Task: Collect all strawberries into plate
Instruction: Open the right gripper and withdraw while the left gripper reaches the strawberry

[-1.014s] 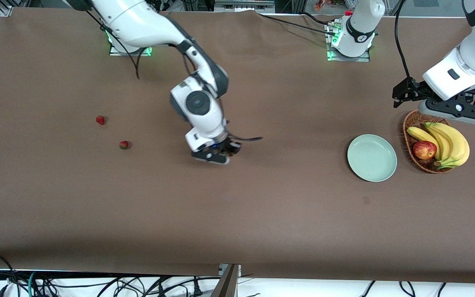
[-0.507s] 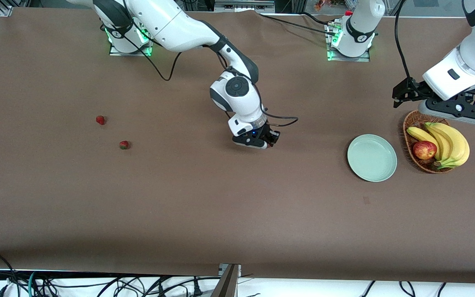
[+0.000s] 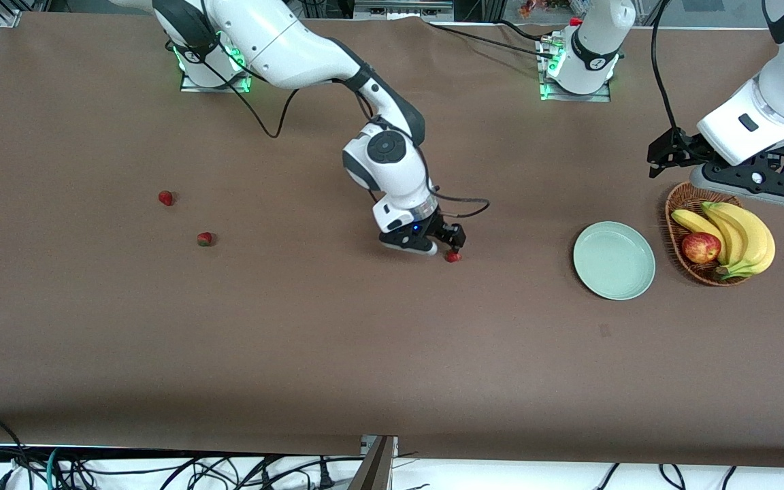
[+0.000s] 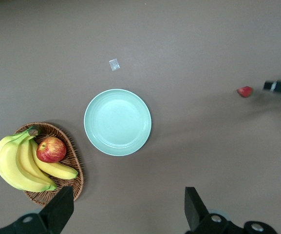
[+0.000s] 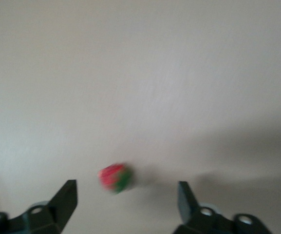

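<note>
Now my right gripper point(image 3: 441, 243) sits low at mid-table, fingers spread wide and holding nothing, with 1 strawberry point(image 3: 453, 256) on the brown table point(image 3: 365, 354) just beside its fingertips.

I see 2 more strawberries point(image 3: 166, 198) point(image 3: 205, 239) well apart toward the right arm's end, and the mint-green plate point(image 3: 614, 260) beside the wicker basket point(image 3: 688, 262) of bananas point(image 3: 739, 235) and an apple point(image 3: 700, 248). My left gripper point(image 4: 125, 209) waits spread wide above the basket.

text: none legible | labels: none | numbers: none | signs: none
</note>
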### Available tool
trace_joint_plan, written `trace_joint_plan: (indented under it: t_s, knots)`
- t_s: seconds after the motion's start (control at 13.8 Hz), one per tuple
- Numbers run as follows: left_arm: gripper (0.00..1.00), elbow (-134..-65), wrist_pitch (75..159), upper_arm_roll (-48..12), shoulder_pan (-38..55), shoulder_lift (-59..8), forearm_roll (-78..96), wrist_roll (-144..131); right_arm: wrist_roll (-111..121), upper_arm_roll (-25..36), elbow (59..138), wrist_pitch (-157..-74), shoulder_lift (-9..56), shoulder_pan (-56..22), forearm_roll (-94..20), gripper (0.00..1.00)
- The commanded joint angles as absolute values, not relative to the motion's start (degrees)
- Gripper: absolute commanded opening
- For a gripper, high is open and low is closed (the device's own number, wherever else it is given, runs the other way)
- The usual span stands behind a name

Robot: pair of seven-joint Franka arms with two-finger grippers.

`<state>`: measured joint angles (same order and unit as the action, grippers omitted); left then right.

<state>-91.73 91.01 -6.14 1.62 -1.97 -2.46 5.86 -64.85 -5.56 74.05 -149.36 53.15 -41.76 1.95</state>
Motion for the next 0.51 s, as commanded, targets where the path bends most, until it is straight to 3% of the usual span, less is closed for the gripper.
trace_joint_plan:
  t_s: [0.0, 0.43]
  knots:
    - [1.00, -90.7, 90.8, -6.2, 1.7, -2.4, -1.7, 5.7, -53.8, -6.2, 74.8, -139.5, 49.8, -36.3, 1.5, 1.00]
    - [1.00, -90.8, 90.4, -6.9, 4.5, -8.9, -1.7, 6.2, -37.2, -6.1, 74.9, -125.1, 46.5, -26.7, 1.4, 1.00]
